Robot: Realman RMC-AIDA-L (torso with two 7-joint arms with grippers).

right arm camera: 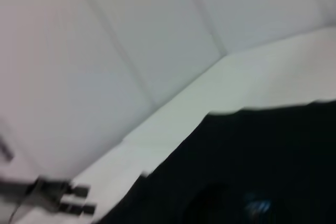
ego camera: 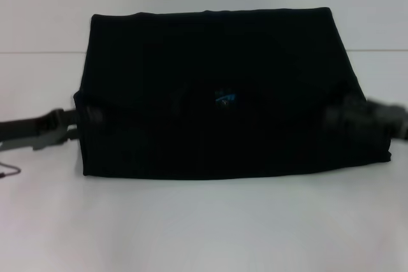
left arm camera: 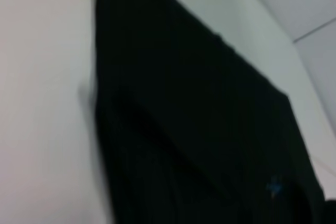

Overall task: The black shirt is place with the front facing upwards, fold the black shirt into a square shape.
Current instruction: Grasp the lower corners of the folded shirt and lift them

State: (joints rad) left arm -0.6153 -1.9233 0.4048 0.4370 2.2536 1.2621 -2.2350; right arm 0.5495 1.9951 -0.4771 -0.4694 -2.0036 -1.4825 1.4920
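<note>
— What is seen nearest the camera?

— Bare white tabletop (ego camera: pixel 204 227) fills the lower part of the head view. Above it, across the middle of the frame, the black shirt (ego camera: pixel 217 87) is laid as a wide folded block, its small blue neck label (ego camera: pixel 224 98) shown at centre.

— Where are the grippers placed?

— The left gripper (ego camera: pixel 80 122) is met at the shirt's left edge, the right gripper (ego camera: pixel 357 119) at its right edge. The left pair of jaws is open, not closed on cloth; whether the right pair is open or closed on cloth cannot be told.

— How would the shirt be expected to handle?

— It is judged soft, light and limp, liable to sag and slide out of its layers. Hold is best taken at the side edges, through all layers together.
</note>
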